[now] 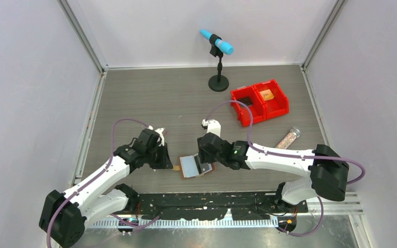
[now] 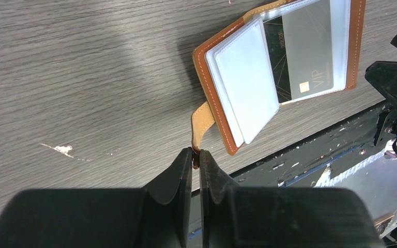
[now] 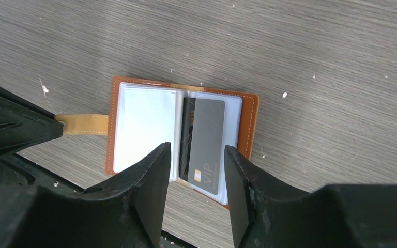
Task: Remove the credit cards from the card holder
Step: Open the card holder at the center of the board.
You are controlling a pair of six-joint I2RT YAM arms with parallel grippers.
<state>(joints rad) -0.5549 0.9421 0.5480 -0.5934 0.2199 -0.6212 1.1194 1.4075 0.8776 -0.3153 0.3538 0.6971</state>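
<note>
Right wrist: brown card holder (image 3: 139, 126) open, grey VIP card (image 3: 207, 134) inside; right gripper (image 3: 196, 150) apart, left gripper (image 2: 196, 153) pinching tab (image 2: 201, 121).

Open card holder (image 1: 194, 167) between two grippers
It lies flat, pale panels up (one side partly dark); its tan tab (image 1: 177, 168) reaches the tips of the left gripper (image 1: 170, 165), and the right gripper (image 1: 207, 164) hangs over the half farther from those jaws. Red bins (image 1: 260, 102) stand well beyond the right jaws.
</note>
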